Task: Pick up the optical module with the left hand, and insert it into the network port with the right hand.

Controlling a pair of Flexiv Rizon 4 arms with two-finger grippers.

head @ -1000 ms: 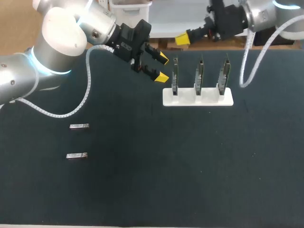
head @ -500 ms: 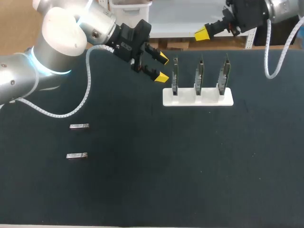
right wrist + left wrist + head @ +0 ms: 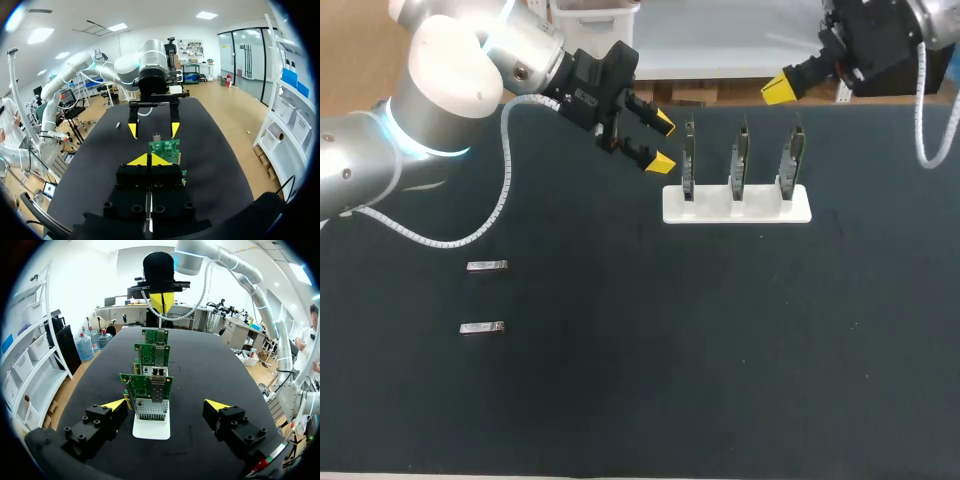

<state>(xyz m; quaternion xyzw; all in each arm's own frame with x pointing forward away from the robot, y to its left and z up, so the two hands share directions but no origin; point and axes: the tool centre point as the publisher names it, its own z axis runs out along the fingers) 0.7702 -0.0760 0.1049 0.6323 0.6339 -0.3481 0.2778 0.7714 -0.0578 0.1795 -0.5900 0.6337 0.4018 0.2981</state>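
Note:
Two small silver optical modules (image 3: 486,266) (image 3: 481,328) lie flat on the dark table at the left, with neither gripper near them. A white stand (image 3: 736,205) holds three upright network cards (image 3: 740,160). My left gripper (image 3: 658,142) hangs open just left of the first card, nothing between its fingers. In the left wrist view the open left gripper (image 3: 166,404) faces the row of green cards (image 3: 150,390) end on. My right gripper (image 3: 778,90) is shut and empty at the table's far edge, behind the stand. In the right wrist view the right gripper's (image 3: 149,160) yellow tips meet.
The dark mat (image 3: 720,350) stretches in front of the stand. A cable loops from my left arm (image 3: 440,110) down over the table at the left. My right arm (image 3: 890,30) enters from the far right corner.
My right gripper has moved to the right along the far edge, from behind the first card to behind the third. The left arm and the modules have stayed put.

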